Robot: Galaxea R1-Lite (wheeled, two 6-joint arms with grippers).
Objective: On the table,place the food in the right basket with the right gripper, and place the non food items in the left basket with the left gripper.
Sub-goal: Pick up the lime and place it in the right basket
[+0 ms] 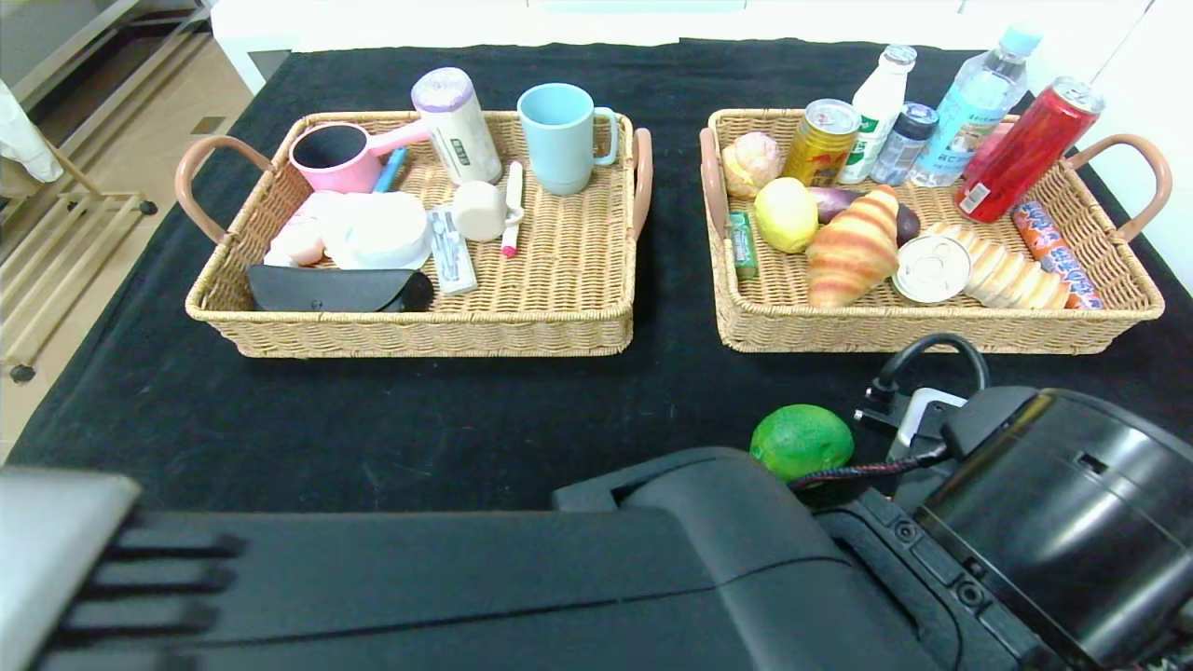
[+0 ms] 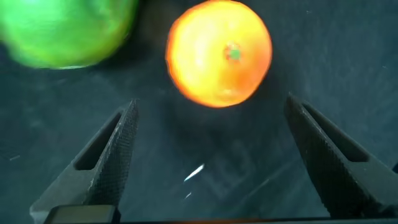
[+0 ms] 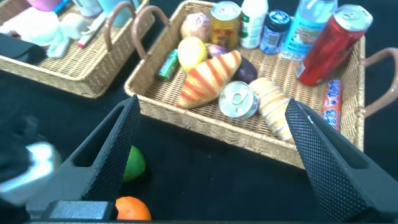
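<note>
Left tool (image 2: 211, 140) is hanging low over the black-cloth table (image 1: 419, 410) with its two dark ridged fingers (image 2: 118, 155) spread wide apart and nothing between them. Just past the tips sits a round orange fruit (image 2: 219, 53), and a round green lime (image 2: 65, 31) is right beside it, both on the cloth and untouched. From the head camera only the lime (image 1: 802, 441) shows, peeking out behind the robot's black body just in front of the right basket.

Right tool (image 3: 208, 149) is up higher, jaws also fully spread and holding nothing, looking across at the right wicker basket (image 3: 205, 121). That basket (image 1: 932, 331) is pretty packed: striped croissant (image 1: 853, 247), yellow lemon (image 1: 786, 214), silver tin can (image 1: 930, 268), red soda can (image 1: 1025, 149), gold can (image 1: 820, 140), a few bottles along the back.

The left wicker basket (image 1: 419, 335) has the non-food stuff: light blue mug (image 1: 559, 135), pink saucepan-shaped cup (image 1: 340, 154), black glasses case (image 1: 340, 289), white round containers (image 1: 377, 228).
</note>
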